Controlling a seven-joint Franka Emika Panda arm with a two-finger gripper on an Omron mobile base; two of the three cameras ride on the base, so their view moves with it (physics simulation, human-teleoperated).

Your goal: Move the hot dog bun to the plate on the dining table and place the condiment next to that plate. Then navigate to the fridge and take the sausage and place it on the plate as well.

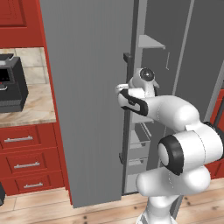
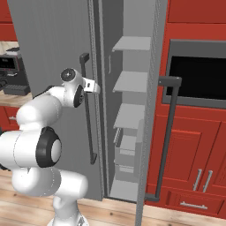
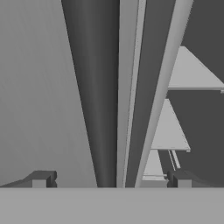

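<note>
The gripper (image 3: 111,179) stands wide open and holds nothing, its two finger tips set on either side of the long vertical bar handle (image 3: 98,96) of the fridge (image 1: 87,100), which runs up the middle of the hand view. From the base cameras the hand sits at the inner edge of the left door (image 2: 48,53), about halfway up the handle, and only the right door is already swung partly open, showing grey shelves (image 2: 130,81) and drawers (image 2: 126,154) inside. The sausage cannot be made out on any shelf from here. The step in hand looks like opening the left door; to do it well, the fingers should close squarely on the bar and the pull should follow the door's arc, so the hinge is not forced. Red cabinets (image 2: 190,145) flank the fridge
</note>
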